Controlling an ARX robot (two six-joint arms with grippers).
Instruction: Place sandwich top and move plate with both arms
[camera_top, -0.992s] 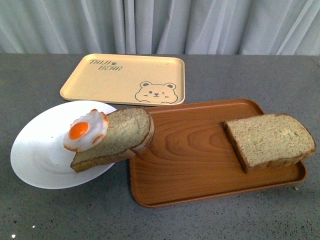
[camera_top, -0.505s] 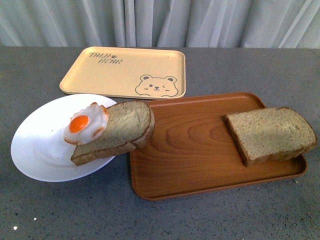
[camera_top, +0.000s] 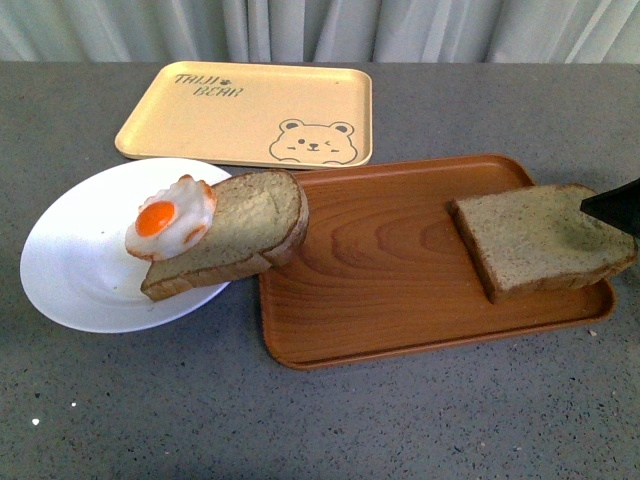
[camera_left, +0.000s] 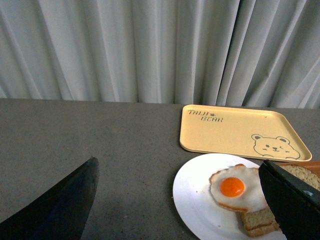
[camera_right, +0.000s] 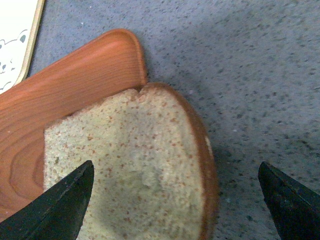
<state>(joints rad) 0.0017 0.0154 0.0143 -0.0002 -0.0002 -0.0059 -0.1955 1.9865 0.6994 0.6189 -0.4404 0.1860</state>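
Observation:
The sandwich top (camera_top: 540, 240), a thick brown bread slice, lies on the right end of the brown wood-grain tray (camera_top: 380, 300). My right gripper (camera_right: 175, 205) is open just above it, with the slice (camera_right: 130, 170) and its domed crust between the jaws. In the front view only one black fingertip (camera_top: 612, 208) shows, at the right edge. The white plate (camera_top: 70, 270) at the left holds a thinner slice (camera_top: 245, 230) with a fried egg (camera_top: 165, 225) on it. My left gripper (camera_left: 175, 205) is open and empty, short of the plate (camera_left: 192, 195); it does not show in the front view.
A yellow bear-printed tray (camera_top: 250, 115) lies at the back, also in the left wrist view (camera_left: 240, 132). The thinner slice overhangs the brown tray's left rim. The table is grey and speckled, with a pale curtain behind it.
The whole scene has shifted up in the front view. A black tip of my right gripper has come into view at the right edge, over the thick slice.

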